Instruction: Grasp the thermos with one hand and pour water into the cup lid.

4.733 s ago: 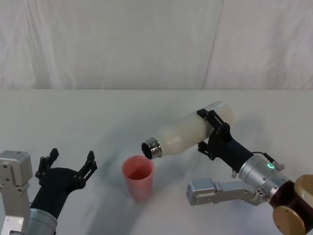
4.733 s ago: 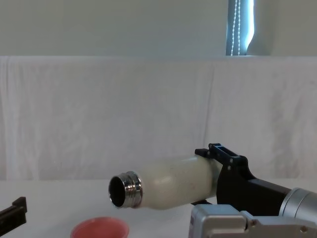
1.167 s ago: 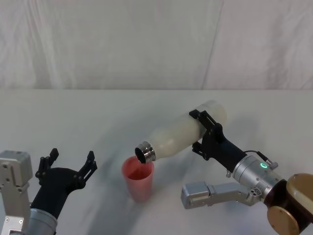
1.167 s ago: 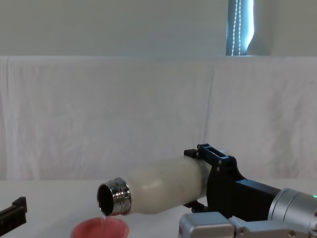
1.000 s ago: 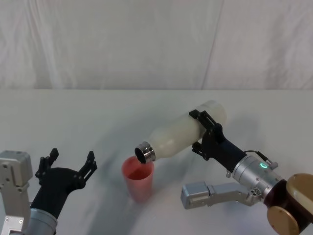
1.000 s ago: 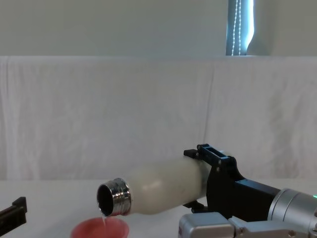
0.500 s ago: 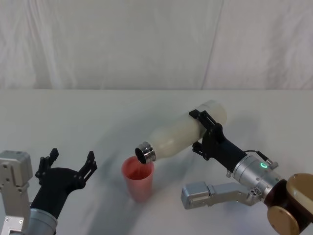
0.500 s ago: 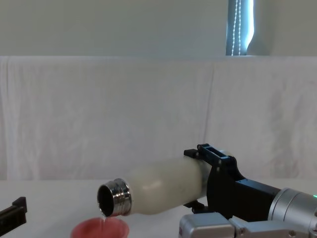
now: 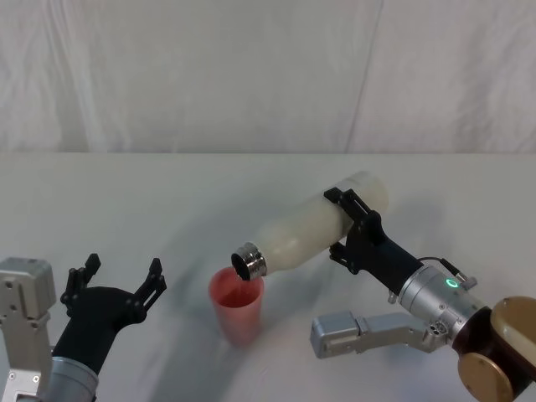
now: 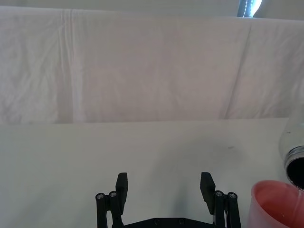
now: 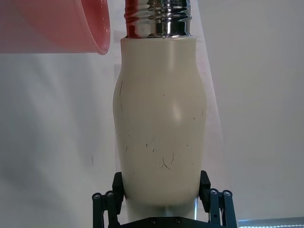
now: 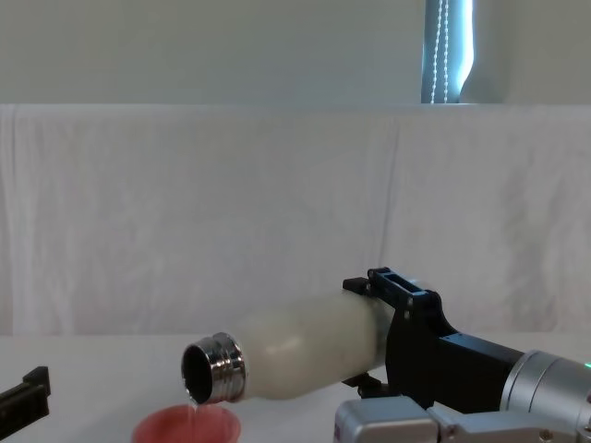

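One arm pouring, we see thermos [image 9: 314, 233] tipped over cup lid
Right gripper [image 9: 355, 231] jaws pinching thermos base; left gripper [image 9: 117, 281] jaws spread above tabletop [image 9: 126, 201]

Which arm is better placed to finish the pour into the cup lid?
The right. Its claw is shut on the tilted thermos, whose neck sits over the cup lid. The left claw rests open and empty beside the cup lid.
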Controlling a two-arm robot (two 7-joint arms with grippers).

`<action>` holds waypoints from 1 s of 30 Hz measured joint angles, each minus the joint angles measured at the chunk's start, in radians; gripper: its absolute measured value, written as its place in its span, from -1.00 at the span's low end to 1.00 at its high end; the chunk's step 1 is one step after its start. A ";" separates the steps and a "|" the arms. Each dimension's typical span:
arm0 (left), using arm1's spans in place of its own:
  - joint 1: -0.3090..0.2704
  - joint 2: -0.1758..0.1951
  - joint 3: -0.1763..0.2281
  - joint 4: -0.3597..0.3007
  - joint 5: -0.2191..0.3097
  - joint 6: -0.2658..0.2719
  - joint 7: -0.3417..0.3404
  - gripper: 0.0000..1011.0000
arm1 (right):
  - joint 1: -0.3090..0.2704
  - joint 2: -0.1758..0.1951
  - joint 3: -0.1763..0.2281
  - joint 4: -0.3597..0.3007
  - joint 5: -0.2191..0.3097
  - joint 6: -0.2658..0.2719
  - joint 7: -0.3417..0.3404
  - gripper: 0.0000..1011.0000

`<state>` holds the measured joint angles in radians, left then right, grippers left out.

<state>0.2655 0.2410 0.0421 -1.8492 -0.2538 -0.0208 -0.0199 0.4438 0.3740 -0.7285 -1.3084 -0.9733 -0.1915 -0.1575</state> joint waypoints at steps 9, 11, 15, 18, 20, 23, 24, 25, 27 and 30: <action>0.000 0.000 0.000 0.000 0.000 0.000 0.000 0.98 | -0.003 0.002 0.001 -0.003 0.001 0.001 0.000 0.88; 0.000 0.000 0.000 0.000 0.000 0.000 0.000 0.98 | -0.003 0.002 0.001 -0.004 0.001 0.001 0.000 0.88; 0.000 0.000 0.000 0.000 0.000 0.000 0.000 0.98 | -0.004 0.002 0.002 -0.004 0.001 0.001 0.000 0.88; 0.000 0.000 0.000 0.000 0.000 0.000 0.000 0.98 | -0.004 0.002 0.002 -0.005 0.001 0.001 0.000 0.88; 0.000 0.000 0.000 0.000 0.000 0.000 0.000 0.98 | -0.004 0.002 0.002 -0.005 0.001 0.001 0.000 0.88; 0.000 0.000 0.000 0.000 0.000 0.000 0.000 0.98 | -0.002 0.001 0.002 -0.005 0.001 0.001 0.000 0.88; 0.000 0.000 0.000 0.000 0.000 0.000 0.000 0.98 | -0.002 0.001 0.002 -0.005 0.001 0.001 0.000 0.88; 0.000 0.000 0.000 0.000 0.000 0.000 0.000 0.98 | -0.002 0.001 0.002 -0.005 0.001 0.001 0.000 0.88; 0.000 0.000 0.000 0.000 0.000 0.000 0.000 0.98 | -0.002 0.002 0.003 -0.005 0.001 0.001 0.000 0.88; 0.000 0.000 0.000 0.000 0.000 0.000 0.000 0.98 | -0.001 0.002 0.003 -0.007 0.001 0.001 0.001 0.88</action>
<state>0.2655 0.2410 0.0421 -1.8492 -0.2538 -0.0207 -0.0199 0.4426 0.3762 -0.7253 -1.3149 -0.9724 -0.1902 -0.1567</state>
